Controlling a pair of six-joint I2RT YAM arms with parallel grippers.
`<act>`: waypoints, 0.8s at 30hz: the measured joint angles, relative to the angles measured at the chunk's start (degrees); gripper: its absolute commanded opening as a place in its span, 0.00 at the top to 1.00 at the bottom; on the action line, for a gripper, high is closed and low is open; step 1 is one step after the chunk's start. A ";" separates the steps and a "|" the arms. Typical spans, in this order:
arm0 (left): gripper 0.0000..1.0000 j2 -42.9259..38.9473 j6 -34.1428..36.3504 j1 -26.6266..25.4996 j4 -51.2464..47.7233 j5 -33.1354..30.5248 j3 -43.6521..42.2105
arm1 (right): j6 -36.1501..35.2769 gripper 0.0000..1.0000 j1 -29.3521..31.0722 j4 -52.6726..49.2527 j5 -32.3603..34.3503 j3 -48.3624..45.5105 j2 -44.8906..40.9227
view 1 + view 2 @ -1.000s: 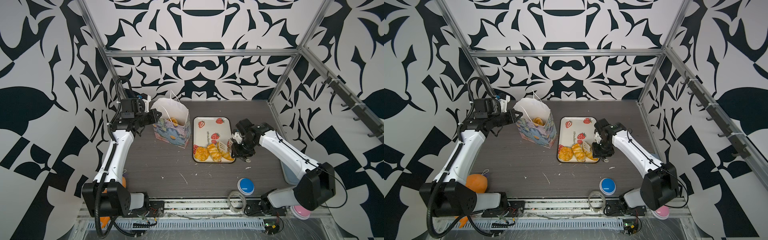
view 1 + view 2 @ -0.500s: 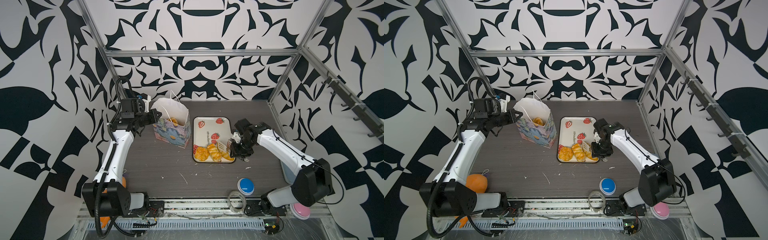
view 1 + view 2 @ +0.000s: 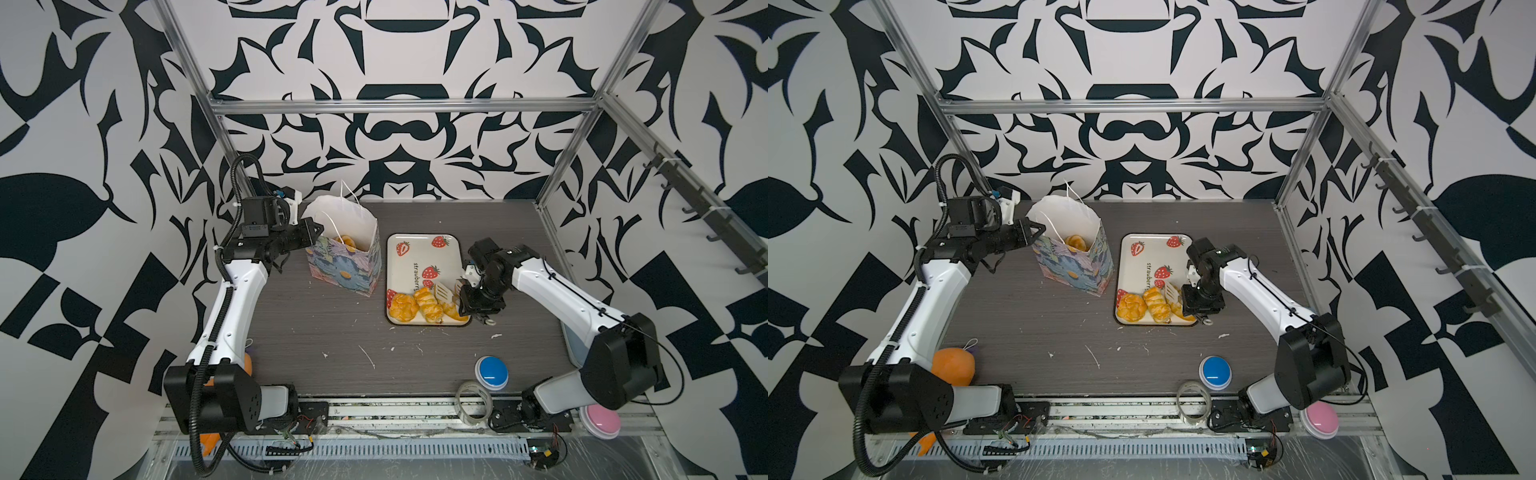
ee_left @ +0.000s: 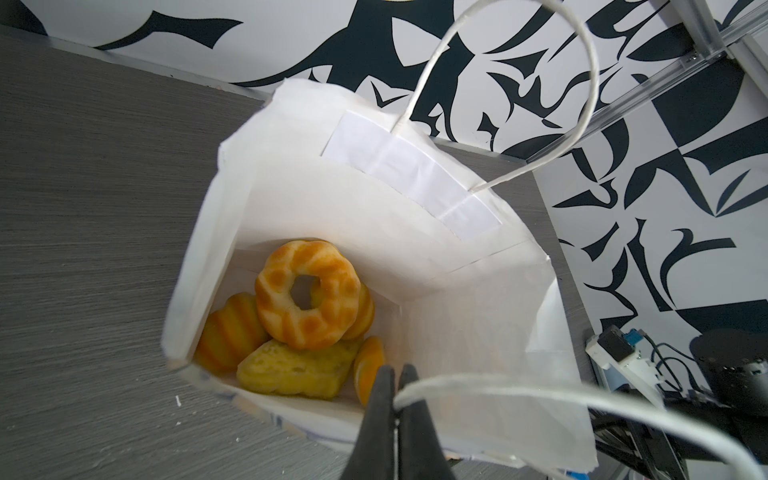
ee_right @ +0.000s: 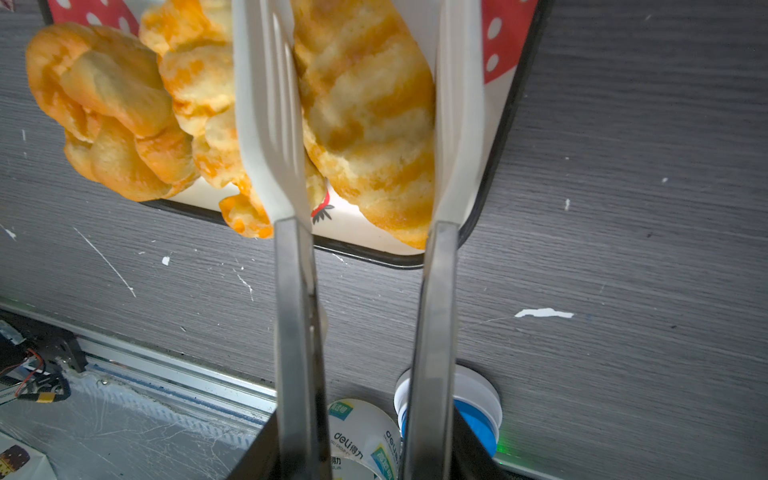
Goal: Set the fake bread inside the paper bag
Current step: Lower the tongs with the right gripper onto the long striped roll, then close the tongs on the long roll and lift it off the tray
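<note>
Left wrist view: your left gripper (image 4: 397, 376), clenched on the cord handle (image 4: 498, 381) of the paper bag (image 4: 415, 232). Fake bread (image 4: 307, 291) lies inside, ring shape uppermost. Right of the bag, in both top views: strawberry tray (image 3: 424, 253), more pieces at its near end. Farther right: your right gripper (image 3: 478, 301), grasping tongs (image 5: 266, 124) whose blades straddle a croissant (image 5: 365, 112) on the tray.

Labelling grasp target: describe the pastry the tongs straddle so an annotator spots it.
Find the strawberry-printed tray beside the floral paper bag. At its near end, the croissant is the rightmost pastry, between the blades of the white tongs.
</note>
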 measured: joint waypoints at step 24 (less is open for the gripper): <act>0.98 0.00 0.00 0.00 0.00 -0.02 -0.02 | 0.24 0.65 -2.84 2.43 0.50 2.23 -0.94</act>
